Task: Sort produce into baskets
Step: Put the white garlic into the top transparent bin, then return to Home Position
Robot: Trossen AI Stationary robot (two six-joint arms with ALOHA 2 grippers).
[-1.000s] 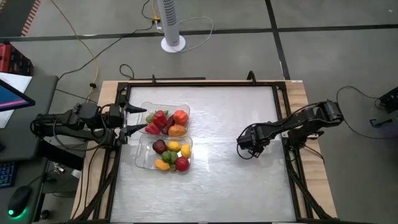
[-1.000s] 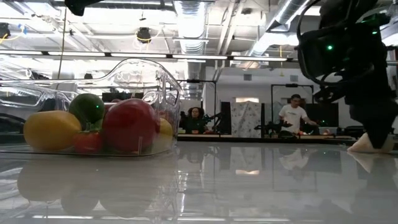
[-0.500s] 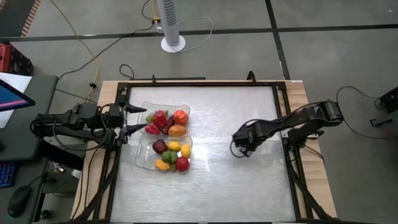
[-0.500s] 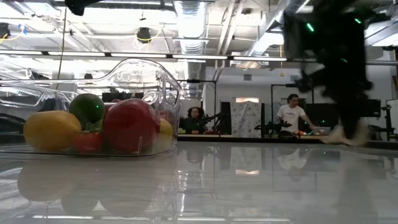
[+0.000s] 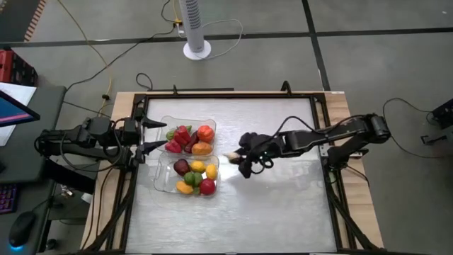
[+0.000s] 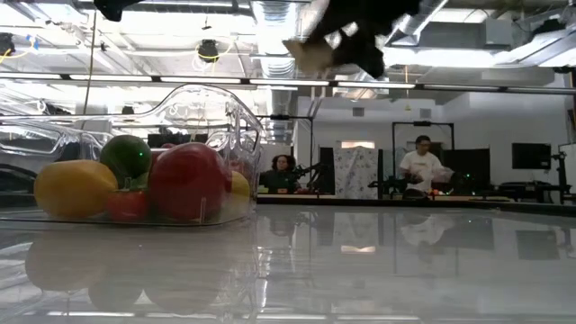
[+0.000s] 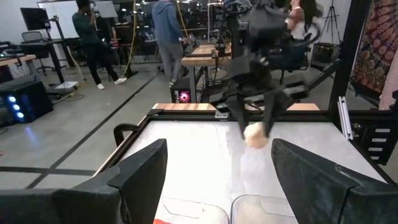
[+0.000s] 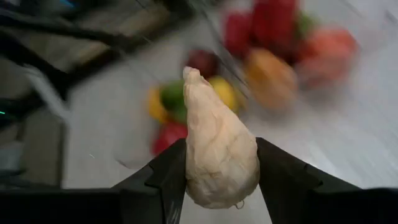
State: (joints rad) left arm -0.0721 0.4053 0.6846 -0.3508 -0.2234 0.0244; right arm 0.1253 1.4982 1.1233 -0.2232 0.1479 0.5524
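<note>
My right gripper [image 5: 236, 159] hangs over the table's middle, just right of the baskets, shut on a whitish, pear-shaped produce piece [image 8: 217, 146]. The same piece [image 6: 306, 52] shows high up in the low view. Two clear baskets lie at the table's left. The far basket [image 5: 172, 122] holds red and orange pieces. The near basket [image 5: 161, 180] holds purple, yellow, green and red pieces. My left gripper [image 5: 153, 136] waits open at the baskets' left edge, with nothing between its fingers. My right gripper pinches the whitish piece at its broad end [image 8: 198, 177] between the two fingers [image 8: 163, 180], one on each side. The fingers come from the table's right, slanting down. The piece is lifted clear of the table, its narrow tip [image 8: 189, 74] pointing away from the gripper toward the baskets.
A black frame [image 5: 226, 94] rims the table. The bare tabletop [image 5: 269, 205] stretches right of and in front of the baskets. People and benches [image 6: 423, 166] show in the room beyond the far edge.
My right gripper has risen from the table near its right side and swung toward the baskets at the left, tipping from pointing down to a shallow downward slant. The whitish piece, on the table a second ago, has come up with it and hangs clear.
</note>
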